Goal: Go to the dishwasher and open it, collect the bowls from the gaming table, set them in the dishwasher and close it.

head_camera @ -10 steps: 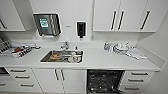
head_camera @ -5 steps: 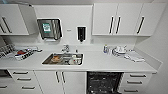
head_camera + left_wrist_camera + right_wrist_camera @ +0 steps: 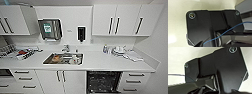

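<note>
The dishwasher [image 3: 103,81] sits under the white counter [image 3: 100,63], right of the sink. Its front shows as a dark opening with what look like wire racks inside. White drawers [image 3: 136,81] flank it on the right and a white cabinet door [image 3: 72,80] on the left. The bowls and the gaming table are out of view. Both wrist views look past the robot's dark plate onto a pale surface.
A steel sink [image 3: 63,58] with some items in it is set into the counter. At the far left stands a dish rack [image 3: 17,52], and bottles and dishes [image 3: 120,51] stand at the right. A towel dispenser [image 3: 50,29] and a soap dispenser [image 3: 81,33] hang on the wall, with upper cabinets [image 3: 117,20] beside them.
The whole head picture has shifted slightly, so the camera has moved a little. Nothing on the counter has moved.
</note>
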Robot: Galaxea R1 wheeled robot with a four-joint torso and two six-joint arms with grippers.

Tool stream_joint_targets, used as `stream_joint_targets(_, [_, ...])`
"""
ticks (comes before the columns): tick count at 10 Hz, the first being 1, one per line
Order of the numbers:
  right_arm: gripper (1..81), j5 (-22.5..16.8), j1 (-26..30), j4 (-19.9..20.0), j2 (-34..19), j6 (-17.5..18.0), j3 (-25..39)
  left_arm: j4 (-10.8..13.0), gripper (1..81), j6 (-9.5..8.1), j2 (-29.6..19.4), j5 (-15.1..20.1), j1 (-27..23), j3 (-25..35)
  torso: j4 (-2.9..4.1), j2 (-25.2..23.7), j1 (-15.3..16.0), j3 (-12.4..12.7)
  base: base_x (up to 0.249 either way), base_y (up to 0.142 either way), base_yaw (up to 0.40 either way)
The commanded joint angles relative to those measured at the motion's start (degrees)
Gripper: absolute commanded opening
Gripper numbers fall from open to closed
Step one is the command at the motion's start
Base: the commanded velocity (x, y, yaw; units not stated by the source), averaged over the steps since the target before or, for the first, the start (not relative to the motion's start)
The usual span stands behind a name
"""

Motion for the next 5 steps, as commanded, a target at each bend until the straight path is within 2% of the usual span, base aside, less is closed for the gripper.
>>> stream_joint_targets(1, [81.1, -2.26, 2.06, -0.44, 0.03, 0.05, 0.21, -0.42, 81.1, 0.11, -0.37, 3.41, -2.14, 0.23, 0.0, 5.49, -3.54, 2.27, 0.0, 0.0, 0.0])
stream_joint_targets(2, [81.1, -2.26, 2.15, -0.44, 0.11, 0.05, 0.21, -0.42, 81.1, 0.11, -0.37, 3.41, -2.14, 0.23, 0.0, 7.39, -4.79, 4.53, 0.0, 0.0, 0.0])
stream_joint_targets(3, [81.1, -2.26, 2.06, -0.44, 0.03, 0.05, 0.12, -0.42, 81.1, 0.12, -0.37, 3.41, -2.14, 0.23, 0.0, 9.08, -5.84, 5.3, 0.0, 0.0, 0.0])
stream_joint_targets(4, [81.1, -2.26, 2.06, -0.44, 0.11, 0.05, 0.12, -0.42, 81.1, 0.11, -0.45, 3.41, -2.14, 0.23, 0.0, 5.01, -3.21, 6.55, 0.0, 0.0, 0.0])
stream_joint_targets(5, [81.1, -2.26, 2.15, -0.44, 0.11, -0.04, 0.12, -0.42, 81.1, 0.11, -0.37, 3.41, -2.14, 0.23, 0.0, 6.89, -4.39, 7.94, 0.0, 0.0, 0.0])
